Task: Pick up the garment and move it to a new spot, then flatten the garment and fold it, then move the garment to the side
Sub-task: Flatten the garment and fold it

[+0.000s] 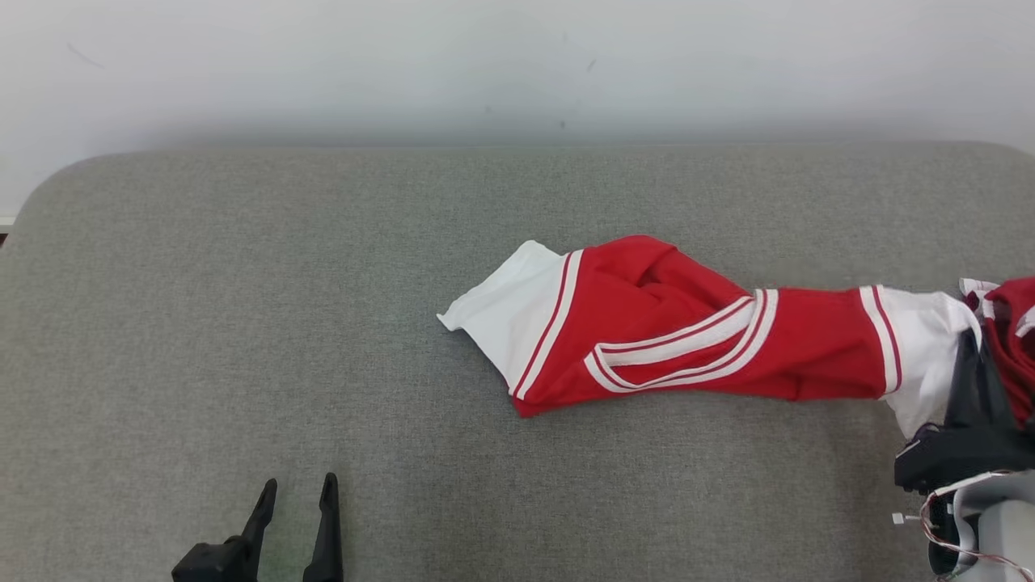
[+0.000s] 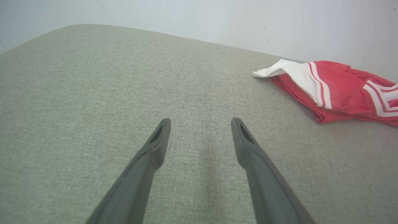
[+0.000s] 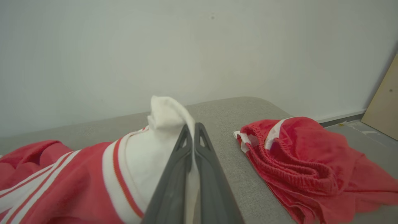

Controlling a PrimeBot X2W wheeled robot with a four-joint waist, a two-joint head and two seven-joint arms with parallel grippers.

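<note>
Pickup: right claw [image 3: 193, 126] clamps the white hem of the red-and-white striped jersey garment [image 1: 687, 339], 3 o'clock on the grey fabric bench [image 1: 242, 323].
Left claw [image 1: 299, 481] gapes wide, 7 o'clock; next probably calls for lifting clear.

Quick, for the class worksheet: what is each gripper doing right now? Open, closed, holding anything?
Left gripper: open, holding nothing.
Right gripper: closed on the white end of the garment.
</note>
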